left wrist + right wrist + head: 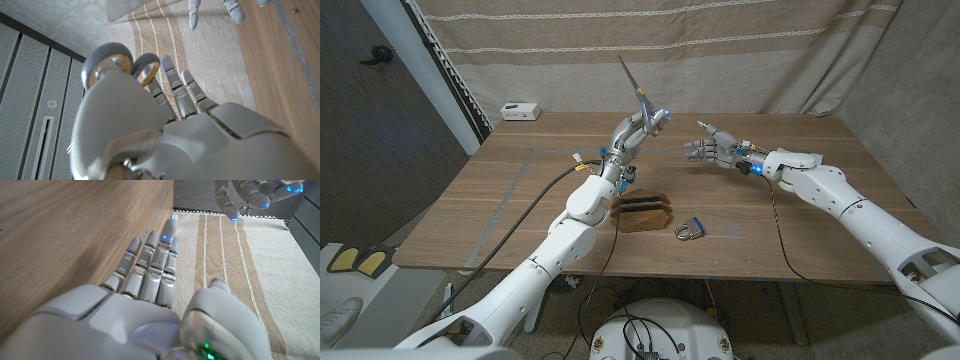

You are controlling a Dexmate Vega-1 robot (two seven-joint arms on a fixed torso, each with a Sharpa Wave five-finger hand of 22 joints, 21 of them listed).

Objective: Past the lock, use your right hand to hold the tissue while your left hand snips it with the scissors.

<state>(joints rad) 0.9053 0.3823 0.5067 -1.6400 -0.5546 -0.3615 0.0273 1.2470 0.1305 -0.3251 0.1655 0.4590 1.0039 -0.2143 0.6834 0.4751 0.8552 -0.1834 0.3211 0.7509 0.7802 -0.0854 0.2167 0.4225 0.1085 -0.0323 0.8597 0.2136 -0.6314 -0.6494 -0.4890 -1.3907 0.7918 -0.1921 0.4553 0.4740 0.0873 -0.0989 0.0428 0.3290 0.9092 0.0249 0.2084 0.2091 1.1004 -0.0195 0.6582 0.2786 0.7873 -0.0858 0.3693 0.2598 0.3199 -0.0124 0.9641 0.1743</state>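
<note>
A robot lab or test setup, a striped fabric backdrop (650, 50) hanging behind the wooden table (820, 215), cables (535, 205) trailing across it, grey perforated wall panels (30, 100) standing alongside.

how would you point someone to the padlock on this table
Start at the wooden table and go to its near edge, between the two arms. Right of the dark wooden holder lies the padlock, small, with a silver shackle and blue body.

The grey metal scissors with grey and tan ring handles (642, 95) sit in the left hand's fingers (632, 130), blades shut and pointing up and away. The small silver padlock with a blue body (691, 230) lies on the table, well apart from all fingers.
</note>
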